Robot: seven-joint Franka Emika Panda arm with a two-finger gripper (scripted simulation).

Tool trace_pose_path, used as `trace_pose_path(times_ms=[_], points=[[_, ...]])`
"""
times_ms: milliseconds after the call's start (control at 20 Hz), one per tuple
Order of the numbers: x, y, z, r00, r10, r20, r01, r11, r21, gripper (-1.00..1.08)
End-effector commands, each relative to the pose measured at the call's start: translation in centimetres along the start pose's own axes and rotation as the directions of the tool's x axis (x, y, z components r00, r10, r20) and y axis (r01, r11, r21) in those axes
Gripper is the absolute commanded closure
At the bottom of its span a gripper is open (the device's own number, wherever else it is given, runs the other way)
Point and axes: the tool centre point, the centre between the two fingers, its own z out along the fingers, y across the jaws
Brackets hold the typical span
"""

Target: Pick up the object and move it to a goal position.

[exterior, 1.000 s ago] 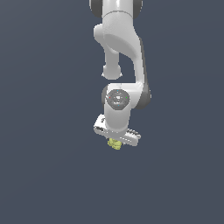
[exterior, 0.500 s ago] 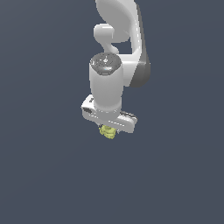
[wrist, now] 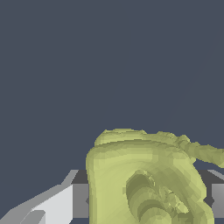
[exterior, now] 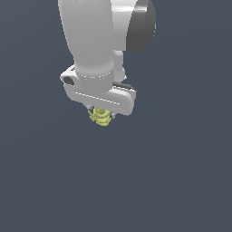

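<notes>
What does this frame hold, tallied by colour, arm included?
Yellow-green: 1, the ridged object held in the end effector.
White and grey: 1, the robot arm carrying it.
Total: 2, against a plain dark background.

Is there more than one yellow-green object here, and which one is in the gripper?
Only one: the ridged yellow-green object, clamped in the white gripper. Nothing like it shows in either view.

Yellow-green ridged object (exterior: 100, 117), white hand (exterior: 101, 112)
</notes>
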Motion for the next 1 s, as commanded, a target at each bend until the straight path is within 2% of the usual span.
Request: trace_pose_path(times_ms=[0,500,950], points=[[0.1,0.9,-2.8,1.0,0.0,0.001,0.0,1.0,0.0,1.08],[0.7,3.7,-12.7,1.0,0.0,0.001,0.0,1.0,-0.001,1.08],[1.3,5.2,-17.8,1.0,-0.001,0.0,0.001,1.0,-0.001,1.08]])
